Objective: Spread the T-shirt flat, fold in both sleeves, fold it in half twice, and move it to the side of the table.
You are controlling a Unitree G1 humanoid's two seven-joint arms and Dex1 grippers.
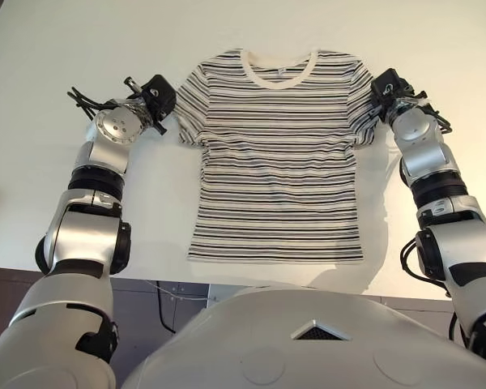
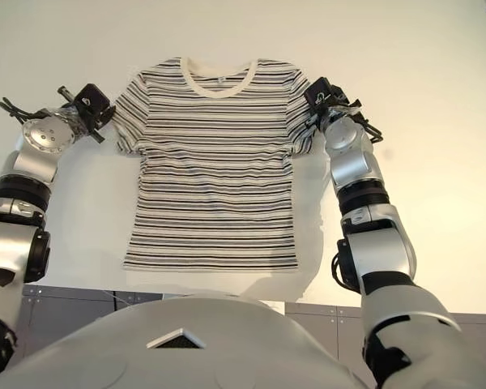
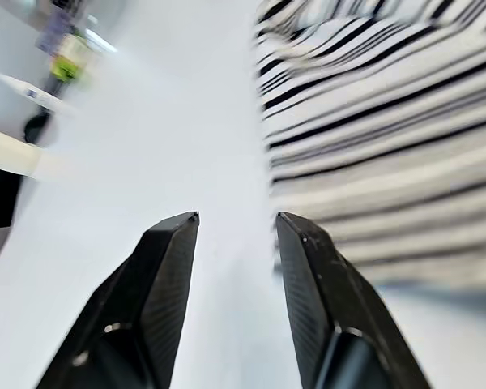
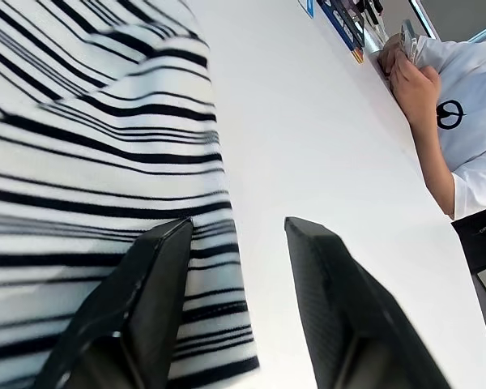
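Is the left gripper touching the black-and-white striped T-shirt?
Cannot tell. Left wrist view: one finger of the left gripper overlaps the edge of the black-and-white striped T-shirt; no plain gap.

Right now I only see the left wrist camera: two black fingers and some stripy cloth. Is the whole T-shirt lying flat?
Observer: Yes. The T-shirt lies spread flat on the table, collar away from the robot, nothing folded yet.
Operator: Where's the other gripper?
Observer: The right gripper is at the right sleeve, on the opposite side from yours.
Operator: Is it open?
Observer: Yes. Its fingers are apart, one over the stripes, the other over bare table.
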